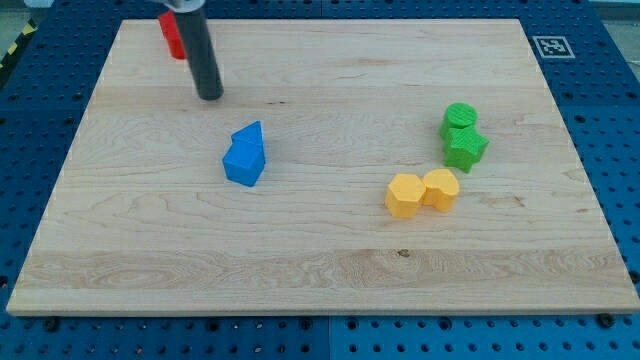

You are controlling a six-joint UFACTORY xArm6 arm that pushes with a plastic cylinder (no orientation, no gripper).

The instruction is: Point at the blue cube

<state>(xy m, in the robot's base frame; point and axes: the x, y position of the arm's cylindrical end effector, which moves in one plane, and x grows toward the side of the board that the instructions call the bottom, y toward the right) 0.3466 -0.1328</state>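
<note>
The blue blocks point(245, 155) sit left of the board's middle; two blue pieces seem pressed together, and I cannot tell which is the cube. My tip point(210, 97) rests on the board up and to the left of them, a short gap apart, not touching. The dark rod rises from it toward the view's top edge.
A red block point(171, 36) lies at the top left, partly hidden behind the rod. Two green blocks point(461, 135) stand together at the right. Two yellow blocks point(422, 192) touch each other below them. A marker tag point(551, 46) sits beyond the board's top right corner.
</note>
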